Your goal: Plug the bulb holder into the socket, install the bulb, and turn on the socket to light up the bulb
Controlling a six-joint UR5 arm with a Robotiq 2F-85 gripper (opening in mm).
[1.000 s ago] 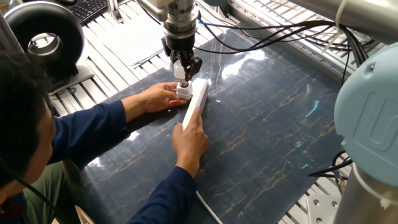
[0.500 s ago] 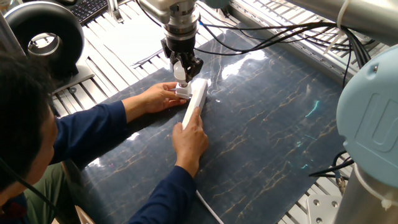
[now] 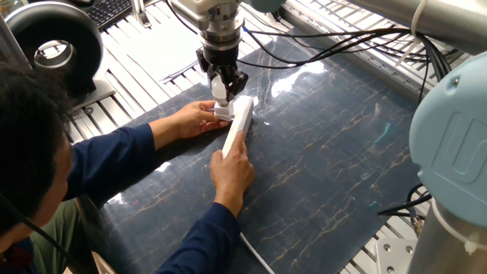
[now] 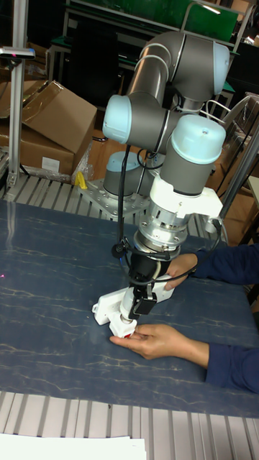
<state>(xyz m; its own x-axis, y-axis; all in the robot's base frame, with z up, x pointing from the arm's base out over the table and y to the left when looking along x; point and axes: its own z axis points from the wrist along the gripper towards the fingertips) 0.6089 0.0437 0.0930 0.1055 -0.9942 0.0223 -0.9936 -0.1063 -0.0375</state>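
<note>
The white socket [image 3: 238, 123] lies on the dark mat, tipped on its side, with a person's two hands steadying it; it shows also in the tall view as the socket [image 4: 108, 306]. The small white bulb holder [image 3: 223, 113] sits against the socket's side by the person's left hand, and its lower end shows as the bulb holder [image 4: 123, 329]. My gripper [image 3: 221, 93] points down right over the holder and is shut on the white bulb [image 3: 220, 89]. In the tall view the gripper [image 4: 135, 305] hides most of the bulb.
A person sits at the front left, a hand [image 3: 232, 169] on the socket's near end and the other hand [image 3: 195, 116] by the holder. A white cable [image 3: 253, 254] runs off the mat's front edge. A round black device [image 3: 55, 47] stands at the back left.
</note>
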